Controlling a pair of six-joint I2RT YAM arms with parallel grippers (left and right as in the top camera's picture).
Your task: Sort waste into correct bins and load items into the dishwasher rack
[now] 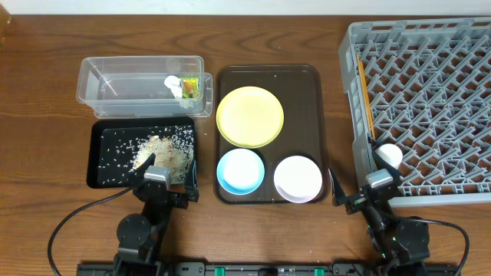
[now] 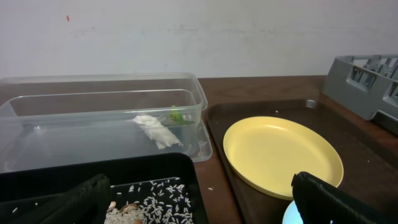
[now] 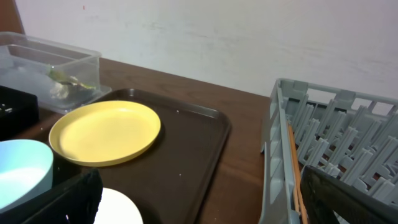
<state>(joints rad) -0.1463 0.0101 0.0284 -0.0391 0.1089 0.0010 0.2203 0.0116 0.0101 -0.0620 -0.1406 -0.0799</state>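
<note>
The clear tub (image 1: 115,80) at the back left holds the green-and-orange wrapper (image 1: 190,87) and a crumpled white piece. The black tray (image 1: 107,146) in front of it holds rice scraps (image 1: 165,149). The yellow plate (image 1: 250,116), blue bowl (image 1: 241,170) and white bowl (image 1: 298,178) sit on the brown tray. The grey rack (image 1: 430,115) holds the chopsticks (image 1: 365,96) along its left wall and the white cup (image 1: 390,153). My left gripper (image 1: 165,180) (image 2: 199,208) is open and empty over the black tray's near right corner. My right gripper (image 1: 357,184) (image 3: 205,205) is open and empty between the brown tray and the rack.
The brown serving tray (image 1: 307,100) lies in the middle of the wooden table. The rack's left wall (image 3: 273,143) stands close to my right gripper. A strip of bare table runs between the brown tray and the rack.
</note>
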